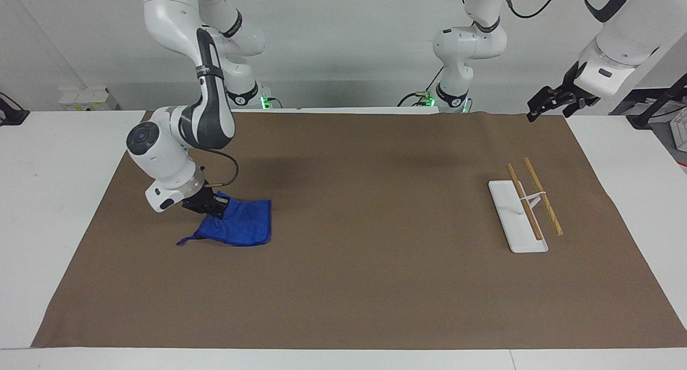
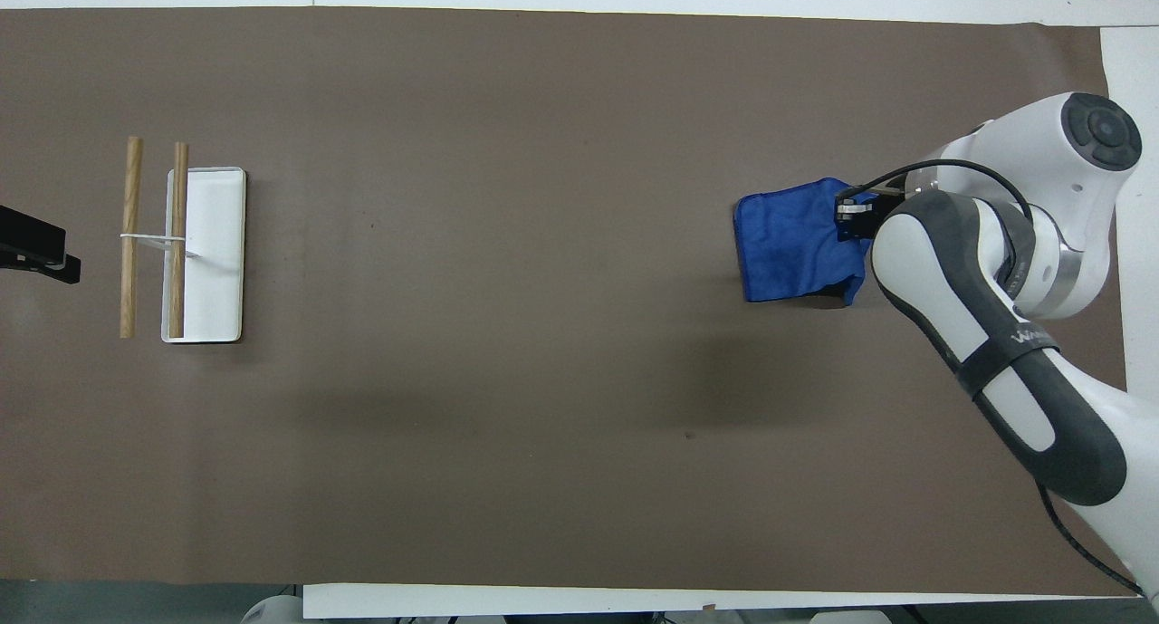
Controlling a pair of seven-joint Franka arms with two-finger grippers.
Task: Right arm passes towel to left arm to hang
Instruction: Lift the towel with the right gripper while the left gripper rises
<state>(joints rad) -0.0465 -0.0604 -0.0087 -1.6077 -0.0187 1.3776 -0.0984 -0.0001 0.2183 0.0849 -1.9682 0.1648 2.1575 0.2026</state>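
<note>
Right gripper point(image 1: 219, 209) is clamping one edge of the towel point(image 1: 240, 227); the cloth is hanging below and beside the fingertips, lower part dragging on the brown mat point(image 1: 375, 284) at the right arm's end of the table. Recommend lifting fully clear before carrying toward the centre, w/ a free edge exposed. Left gripper point(image 1: 538, 108) is waiting open, high over the mat edge near the rack point(image 1: 523, 209).

Bright blue towel point(image 1: 241, 225); brown table cover point(image 1: 354, 284); white tray point(image 1: 510, 214) with two tan wooden rods point(image 1: 542, 195); white right arm point(image 1: 161, 160), dark grey shell.
</note>
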